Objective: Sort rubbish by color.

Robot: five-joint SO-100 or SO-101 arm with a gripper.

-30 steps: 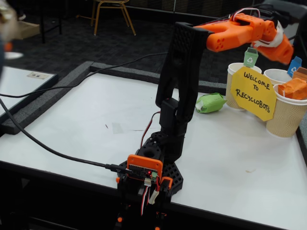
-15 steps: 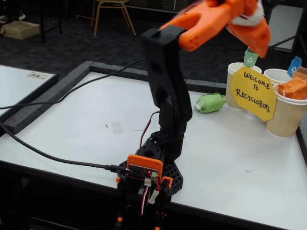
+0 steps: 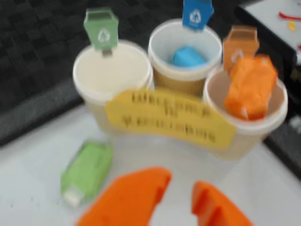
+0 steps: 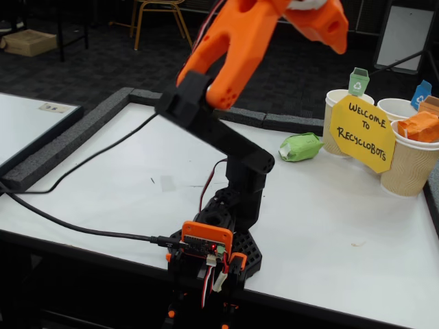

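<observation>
Three paper cups stand in a cluster on the table [image 4: 123,178], each with one small flag: one green, one blue, one orange. Three wads of rubbish show. The blue wad [image 3: 187,56] lies inside the middle cup [image 3: 184,77], the orange wad [image 3: 250,87] sits in the right-hand cup [image 3: 244,136], and the green wad [image 3: 87,170] lies on the table just beside the empty left cup [image 3: 113,77]. One yellow sign [image 3: 169,120] leans across the cups. The gripper [image 3: 181,195] hovers above, its fingers [image 3: 127,200] apart and holding nothing.
</observation>
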